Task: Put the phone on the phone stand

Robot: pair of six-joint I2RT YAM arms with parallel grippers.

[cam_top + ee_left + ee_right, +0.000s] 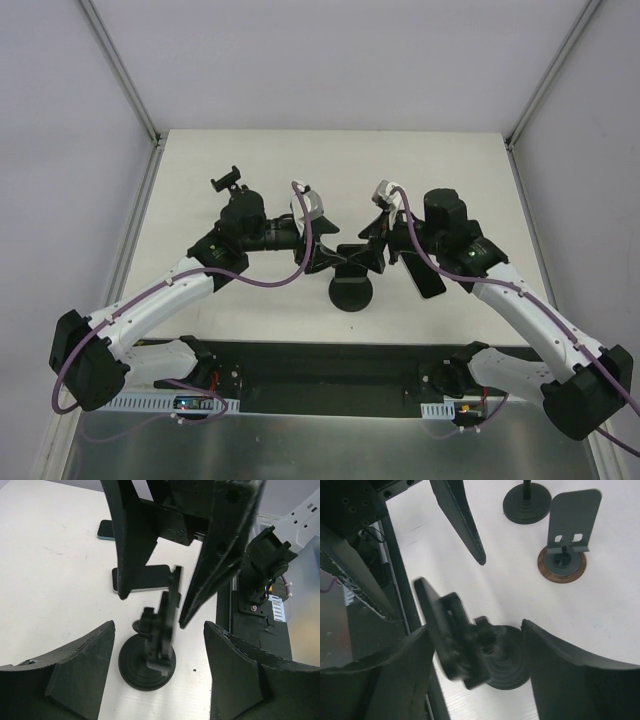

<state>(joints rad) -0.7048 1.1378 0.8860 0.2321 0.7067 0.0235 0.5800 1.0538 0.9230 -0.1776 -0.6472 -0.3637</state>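
The black phone stand (pixel 352 293) has a round base and a tilted clamp cradle (pixel 162 625). It stands near the table's front middle. The dark phone (pixel 430 278) lies flat on the table just right of the stand. In the left wrist view the phone (pixel 150 577) is partly hidden behind the other arm's fingers. My left gripper (pixel 325 256) is open and empty, with the stand between its fingers (pixel 75 675). My right gripper (pixel 385 255) is open and empty over the stand from the other side. The cradle (pixel 452 635) looks blurred between its fingers (pixel 580 675).
A grey plate stand on a wooden disc (pixel 566 545) and a black round-based post stand (pixel 526 504) sit farther back. A black clamp stand (pixel 229 181) is at the back left. A dark flat object with a teal edge (pixel 105 530) lies beyond the phone. The black base rail (pixel 330 365) runs along the near edge.
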